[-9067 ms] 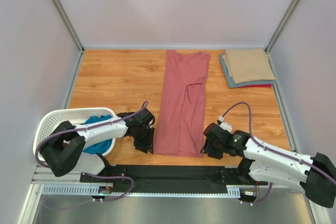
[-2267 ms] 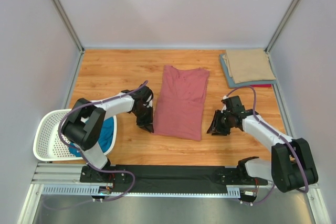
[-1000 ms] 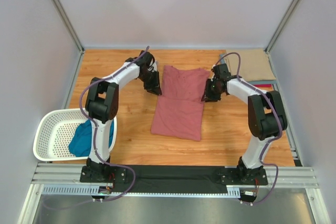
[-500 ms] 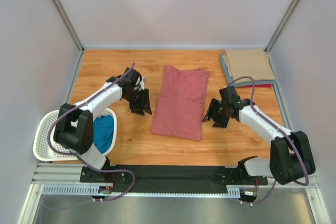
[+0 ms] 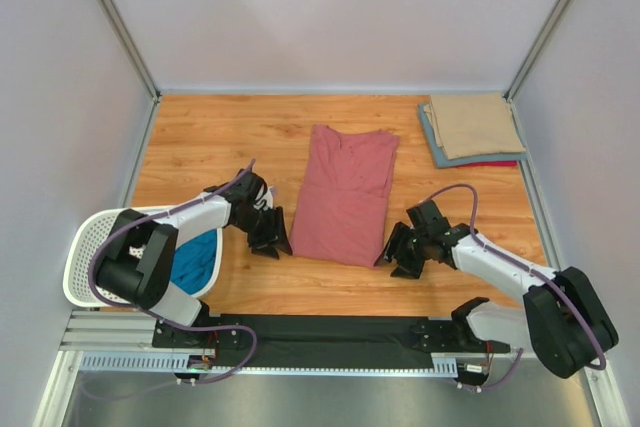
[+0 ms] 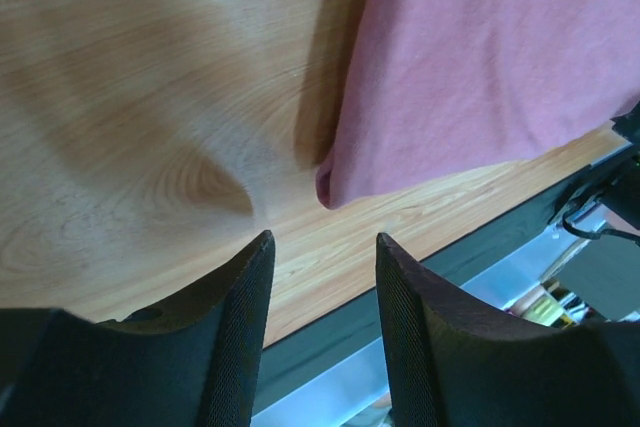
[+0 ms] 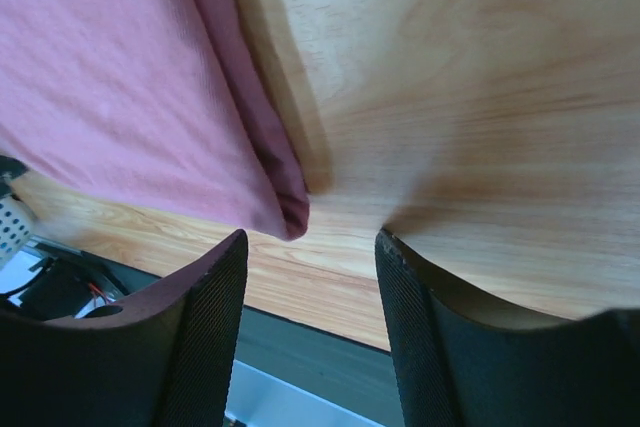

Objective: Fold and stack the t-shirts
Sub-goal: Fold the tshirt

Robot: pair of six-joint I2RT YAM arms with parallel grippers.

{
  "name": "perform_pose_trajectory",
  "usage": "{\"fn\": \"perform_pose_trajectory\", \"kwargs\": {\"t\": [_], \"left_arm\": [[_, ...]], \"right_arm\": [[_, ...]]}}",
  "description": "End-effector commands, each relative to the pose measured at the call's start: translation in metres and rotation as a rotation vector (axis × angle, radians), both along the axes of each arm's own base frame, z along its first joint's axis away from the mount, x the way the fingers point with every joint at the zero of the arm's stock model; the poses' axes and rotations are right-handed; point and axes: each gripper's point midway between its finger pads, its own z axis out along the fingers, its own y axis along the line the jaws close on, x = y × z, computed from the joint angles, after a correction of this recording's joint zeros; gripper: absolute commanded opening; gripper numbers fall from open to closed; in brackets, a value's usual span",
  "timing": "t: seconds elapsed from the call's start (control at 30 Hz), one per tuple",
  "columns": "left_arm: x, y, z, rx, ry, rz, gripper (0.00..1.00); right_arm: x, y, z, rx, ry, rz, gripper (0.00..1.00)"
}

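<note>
A dusty rose-red t-shirt (image 5: 345, 197) lies folded into a long rectangle on the wooden table (image 5: 220, 142). My left gripper (image 5: 272, 240) is low beside its near left corner, open and empty. In the left wrist view that corner (image 6: 330, 192) lies just ahead of the left gripper (image 6: 325, 239). My right gripper (image 5: 398, 252) sits by the near right corner, also open. In the right wrist view the folded corner (image 7: 292, 217) lies just beyond the right gripper (image 7: 312, 237). A tan t-shirt (image 5: 475, 124) tops a stack over a grey-blue one (image 5: 437, 152) and a red one (image 5: 497, 162).
A white perforated basket (image 5: 95, 232) stands at the near left with a teal t-shirt (image 5: 197, 255) in it, close behind the left arm. Grey walls enclose the table on three sides. A black strip and metal rail (image 5: 330, 332) run along the near edge.
Both grippers are by the shirt's near corners, and their jaws have opened wider. The rose-red shirt lies where it was.
</note>
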Motion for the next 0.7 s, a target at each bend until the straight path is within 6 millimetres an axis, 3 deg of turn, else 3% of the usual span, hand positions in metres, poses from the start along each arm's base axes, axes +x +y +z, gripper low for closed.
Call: {"fn": "perform_pose_trajectory", "kwargs": {"t": [0.0, 0.3, 0.67], "left_arm": [[0.005, -0.008, -0.003, -0.045, -0.013, 0.020, 0.52], [0.011, -0.008, -0.017, -0.023, 0.004, 0.062, 0.52], [0.011, -0.002, -0.027, 0.023, 0.011, 0.098, 0.47]], "right_arm": [[0.007, 0.011, 0.006, 0.065, -0.047, -0.075, 0.56], [0.011, 0.012, 0.007, 0.085, -0.089, -0.124, 0.54], [0.010, 0.011, -0.006, 0.084, -0.080, -0.160, 0.48]]}}
